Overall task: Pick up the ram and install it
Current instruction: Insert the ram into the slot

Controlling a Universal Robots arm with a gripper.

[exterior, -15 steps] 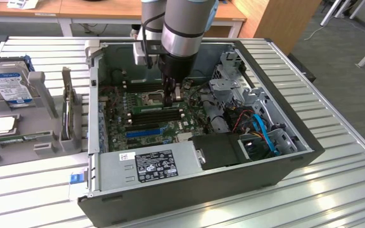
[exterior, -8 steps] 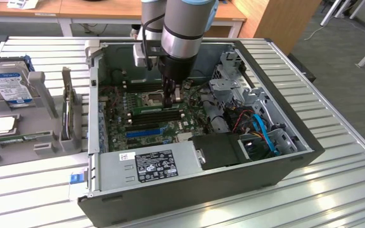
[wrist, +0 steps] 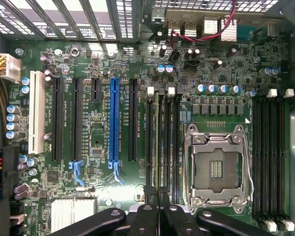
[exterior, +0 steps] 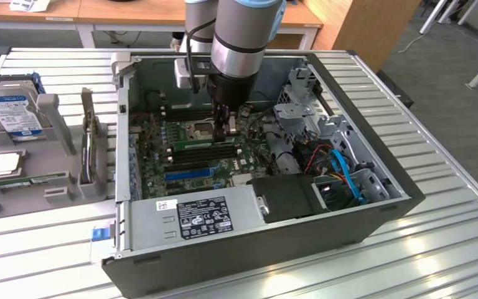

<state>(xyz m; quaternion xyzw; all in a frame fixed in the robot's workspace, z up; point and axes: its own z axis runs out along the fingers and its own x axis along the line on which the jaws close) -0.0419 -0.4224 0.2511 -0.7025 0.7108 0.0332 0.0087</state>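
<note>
My gripper is pinched almost shut on the ram, which stands edge-up at the slot just beside the processor socket. I judge the press should go straight down, with the stick square to the slot. Around the socket, the case holds the motherboard. Well away from the socket, the tray holds a hard drive, a processor chip and another green stick.

A shiny counter with long lines lies low in the frame. Wooden desks stand at the top, and grey floor is at the right.
</note>
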